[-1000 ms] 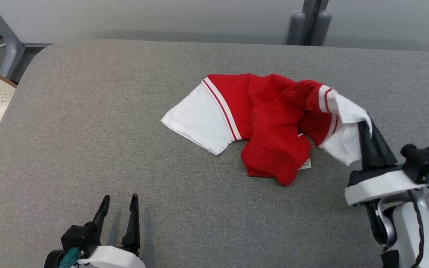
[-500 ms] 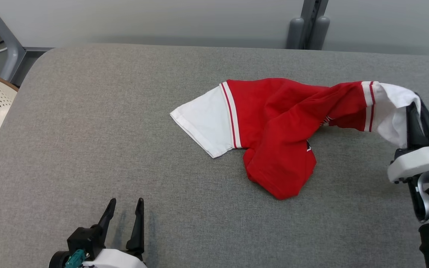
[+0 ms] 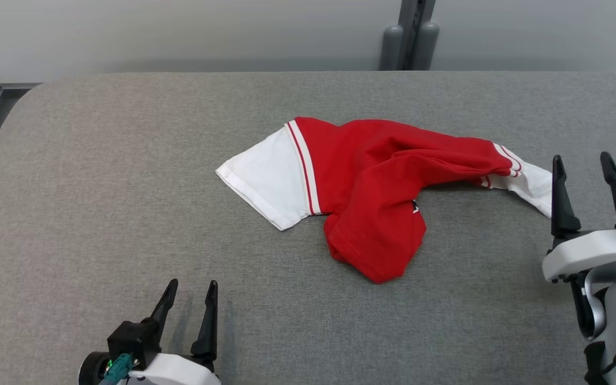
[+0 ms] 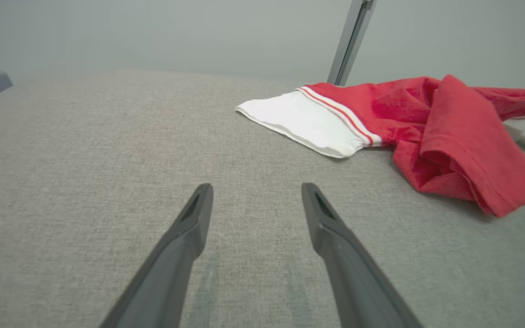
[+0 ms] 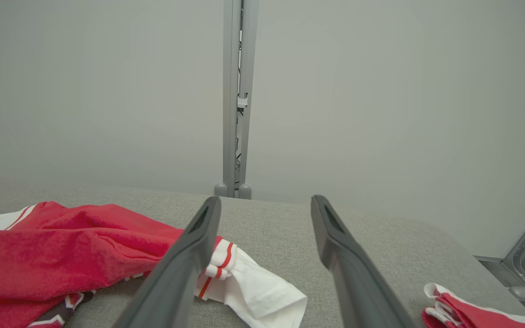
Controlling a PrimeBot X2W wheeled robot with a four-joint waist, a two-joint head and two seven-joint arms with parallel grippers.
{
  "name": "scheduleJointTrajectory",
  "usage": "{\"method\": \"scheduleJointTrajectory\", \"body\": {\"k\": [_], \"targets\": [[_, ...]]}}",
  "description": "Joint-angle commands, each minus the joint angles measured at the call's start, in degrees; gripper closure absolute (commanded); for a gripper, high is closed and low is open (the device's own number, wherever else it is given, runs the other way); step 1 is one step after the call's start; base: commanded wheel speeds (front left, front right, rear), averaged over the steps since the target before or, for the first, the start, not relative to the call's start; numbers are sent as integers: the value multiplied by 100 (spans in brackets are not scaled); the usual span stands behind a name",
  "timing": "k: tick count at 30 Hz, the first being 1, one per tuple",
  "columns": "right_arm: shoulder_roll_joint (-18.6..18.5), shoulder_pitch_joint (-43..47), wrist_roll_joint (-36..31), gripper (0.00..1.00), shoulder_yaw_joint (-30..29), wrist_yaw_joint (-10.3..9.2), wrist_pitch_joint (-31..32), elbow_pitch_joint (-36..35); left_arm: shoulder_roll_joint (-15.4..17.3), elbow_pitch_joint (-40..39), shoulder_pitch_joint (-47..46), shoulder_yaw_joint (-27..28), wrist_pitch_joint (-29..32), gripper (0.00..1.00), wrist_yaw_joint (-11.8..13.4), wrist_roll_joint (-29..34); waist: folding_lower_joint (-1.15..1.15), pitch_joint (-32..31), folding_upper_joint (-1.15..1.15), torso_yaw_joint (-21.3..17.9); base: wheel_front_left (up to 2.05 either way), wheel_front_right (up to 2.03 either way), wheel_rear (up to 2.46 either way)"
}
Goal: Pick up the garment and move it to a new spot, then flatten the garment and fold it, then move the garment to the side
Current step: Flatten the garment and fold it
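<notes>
- The left gripper [image 3: 193, 282], two long dark fingers on a white wrist, is hovering low over the near-left part of the grey fabric-covered table [image 3: 126, 187]. Its fingers are spread wide and holding nothing.
- The right gripper [image 3: 580, 156] is standing at the near right. Its fingers are also parted wide with nothing between them, and its left finger is just beside the white right-hand sleeve [image 3: 532, 184].
- The garment [image 3: 372, 176], a large red jersey shirt with white short sleeves and thin red-and-white seam stripes, is lying mid-table, only partly spread. One sleeve is lying flat to the left and the other is trailing right, while the red body [image 3: 377, 240] is bunching into a folded lobe toward the near side.
- Flattening seems to be the step in hand. Doing it well probably means pinching the lobe's hem low and drawing it slowly nearward. The other gripper would be pinning a sleeve so the cloth is sliding open rather than dragging whole.
- A smaller red bundle with white edging [image 5: 454, 310] is lying well apart at the right and should be left alone.
- A grey upright post [image 3: 409, 35] is standing beyond the far edge.
</notes>
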Motion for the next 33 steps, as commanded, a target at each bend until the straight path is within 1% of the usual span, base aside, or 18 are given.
{"method": "scheduleJointTrajectory", "body": {"k": [1, 4, 8, 11, 17, 23, 29, 33], "targets": [[-4, 110, 62, 0, 38, -1, 2, -55, 20, -29, -149, -46, -27, 0, -63, -13, 0, 21, 0, -128, 0, 0, 0], [70, 318, 198, 0, 163, -1, 2, -208, 24, -55, -258, -213, -27, 0, -107, -60, 0, 63, 0, -324, 0, 0, 0], [129, 546, 328, 0, 343, -1, 2, -372, 18, -39, -434, -552, -27, 0, -259, -142, 0, 162, 0, -582, 0, 0, 0], [152, 632, 395, 0, 461, -1, 2, -450, 24, 22, -579, -803, -26, 0, -370, -190, 0, 275, 0, -782, 0, 0, 0], [175, 600, 455, 0, 617, -1, 2, -537, 24, 256, -864, -1117, -27, 0, -499, -494, 0, 513, 0, -1103, 0, 0, 0], [180, 556, 473, 0, 732, -1, 2, -555, 25, 420, -1092, -1149, -27, 0, -582, -659, 0, 668, 0, -1318, 0, 0, 0], [180, 545, 532, 0, 841, -1, 2, -535, 25, 467, -1252, -1027, -27, 0, -621, -756, 0, 753, 0, -1433, 0, 0, 0], [180, 547, 584, 0, 907, -1, 2, -547, 20, 466, -1277, -1011, -27, 0, -641, -695, 0, 784, 0, -1472, 0, 0, 0]]}}
